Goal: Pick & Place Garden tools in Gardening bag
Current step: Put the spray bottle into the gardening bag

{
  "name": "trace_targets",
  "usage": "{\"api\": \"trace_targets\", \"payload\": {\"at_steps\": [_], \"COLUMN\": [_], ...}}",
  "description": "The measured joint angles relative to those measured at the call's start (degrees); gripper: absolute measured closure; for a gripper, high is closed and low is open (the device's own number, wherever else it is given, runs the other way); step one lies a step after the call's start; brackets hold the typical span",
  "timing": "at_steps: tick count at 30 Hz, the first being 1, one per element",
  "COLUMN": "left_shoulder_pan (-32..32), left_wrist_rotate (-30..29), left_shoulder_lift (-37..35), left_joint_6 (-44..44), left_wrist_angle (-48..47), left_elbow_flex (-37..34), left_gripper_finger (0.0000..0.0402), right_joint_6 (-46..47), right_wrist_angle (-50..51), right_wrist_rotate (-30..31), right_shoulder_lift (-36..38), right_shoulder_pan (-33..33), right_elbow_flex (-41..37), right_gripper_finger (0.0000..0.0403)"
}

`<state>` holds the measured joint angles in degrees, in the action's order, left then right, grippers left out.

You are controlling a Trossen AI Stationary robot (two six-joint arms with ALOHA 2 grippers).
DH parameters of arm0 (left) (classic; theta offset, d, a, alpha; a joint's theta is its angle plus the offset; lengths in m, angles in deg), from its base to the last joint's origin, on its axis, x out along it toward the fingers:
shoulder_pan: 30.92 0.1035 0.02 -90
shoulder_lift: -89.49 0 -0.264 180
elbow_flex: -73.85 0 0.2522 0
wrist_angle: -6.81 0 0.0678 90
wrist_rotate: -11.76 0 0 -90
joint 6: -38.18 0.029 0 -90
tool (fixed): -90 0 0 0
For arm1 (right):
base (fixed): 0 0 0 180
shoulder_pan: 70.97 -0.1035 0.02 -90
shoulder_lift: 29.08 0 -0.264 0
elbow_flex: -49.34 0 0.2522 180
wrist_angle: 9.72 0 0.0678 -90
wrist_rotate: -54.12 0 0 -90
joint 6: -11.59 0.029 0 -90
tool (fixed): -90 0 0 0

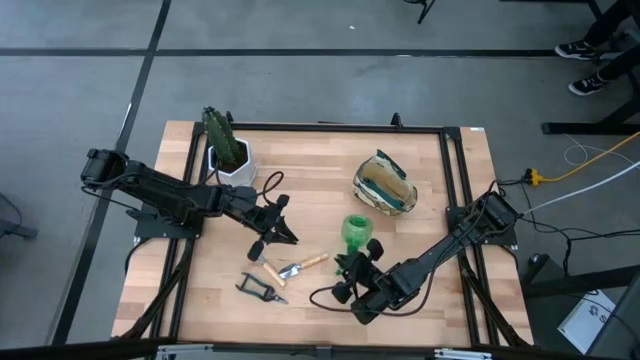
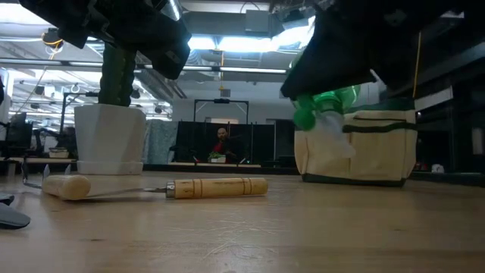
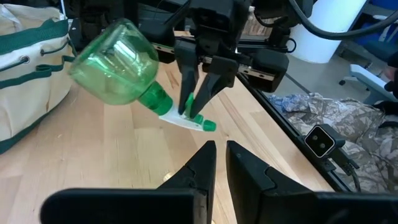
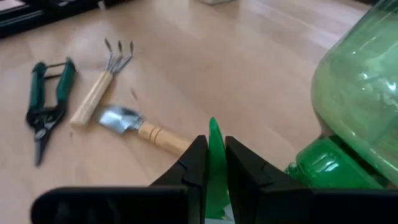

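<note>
Right pincer (image 3: 194, 112) clamped on green spray bottle (image 3: 127, 68) trigger, bottle lifted above worktop (image 1: 320, 170), left pincer (image 1: 275, 232) closed, empty, near trowel (image 1: 302, 266).

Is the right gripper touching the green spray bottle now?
Touching. In the left wrist view the right gripper pinches the green spray bottle at its trigger, bottle lifted off the table.

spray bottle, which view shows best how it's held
Left wrist view: the whole spray bottle hangs tilted, the right claw pinching its trigger. Right wrist view shows only part of its body; low view has an arm hiding part of it; high view shows it small.
</note>
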<state>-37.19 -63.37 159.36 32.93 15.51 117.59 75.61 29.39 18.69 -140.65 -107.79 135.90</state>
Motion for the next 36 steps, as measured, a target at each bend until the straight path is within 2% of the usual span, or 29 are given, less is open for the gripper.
{"api": "trace_targets", "payload": {"at_steps": [12,23,36], "left_shoulder_pan": [0.0,0.0,0.0], "left_wrist_rotate": [0.0,0.0,0.0], "left_shoulder_lift": [0.0,0.0,0.0], "left_joint_6": [0.0,0.0,0.0], "left_wrist_angle": [0.0,0.0,0.0], "left_elbow_flex": [0.0,0.0,0.0], "left_gripper_finger": [0.0370,0.0370,0.0370], "right_joint_6": [-5.0,-13.6,-17.2], "right_wrist_angle": [-0.9,1.4,8.2], "right_wrist_rotate": [0.4,-0.8,-0.3], "right_shoulder_lift": [0.8,8.8,17.5], "right_shoulder_pan": [3.9,3.3,3.7], "right_elbow_flex": [0.0,0.0,0.1], "right_gripper_finger": [0.0361,0.0361,0.0361]}}
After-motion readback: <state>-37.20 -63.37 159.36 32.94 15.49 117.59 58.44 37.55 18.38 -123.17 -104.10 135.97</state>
